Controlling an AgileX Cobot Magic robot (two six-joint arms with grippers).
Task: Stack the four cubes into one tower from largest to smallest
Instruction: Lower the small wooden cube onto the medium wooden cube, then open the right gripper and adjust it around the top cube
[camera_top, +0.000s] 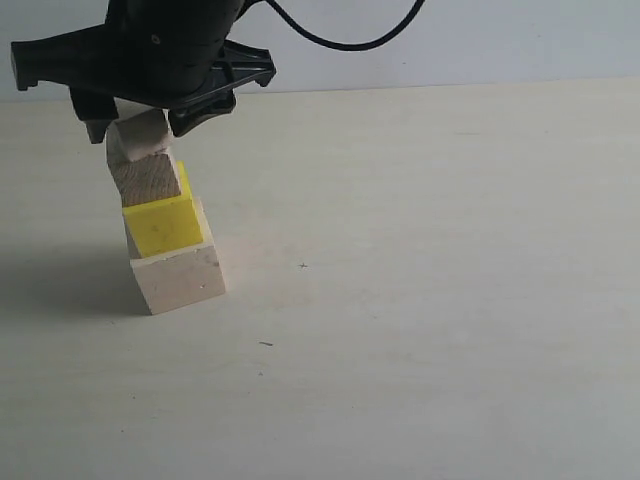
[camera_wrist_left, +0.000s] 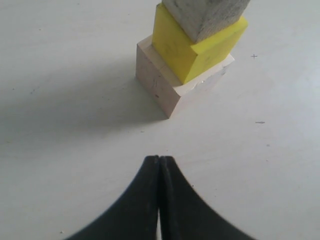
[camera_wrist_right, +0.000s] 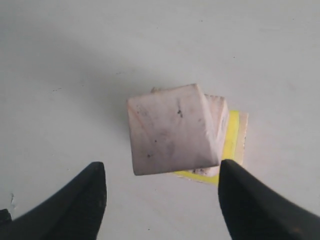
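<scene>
The tower stands at the left of the table: pale wood cube (camera_top: 180, 280) at the bottom, then the yellow cube (camera_top: 163, 222), then the light-brown cube (camera_top: 148, 180). The pinkish cube (camera_top: 138, 142) sits tilted on top. The column is staggered and leans a little. My right gripper (camera_top: 145, 125) reaches across and hovers over the top, open, its fingers on either side of the pinkish cube (camera_wrist_right: 172, 130) without touching it. The yellow cube (camera_wrist_right: 231, 145) peeks out beneath. My left gripper (camera_wrist_left: 159, 159) is shut and empty, well above the table, some way from the pale wood cube (camera_wrist_left: 157, 82).
The pale table (camera_top: 420, 300) stretches to the right of the tower with only small specks on it. A black cable (camera_top: 340, 40) hangs behind the right arm. The tower's shadow lies on the table to its left.
</scene>
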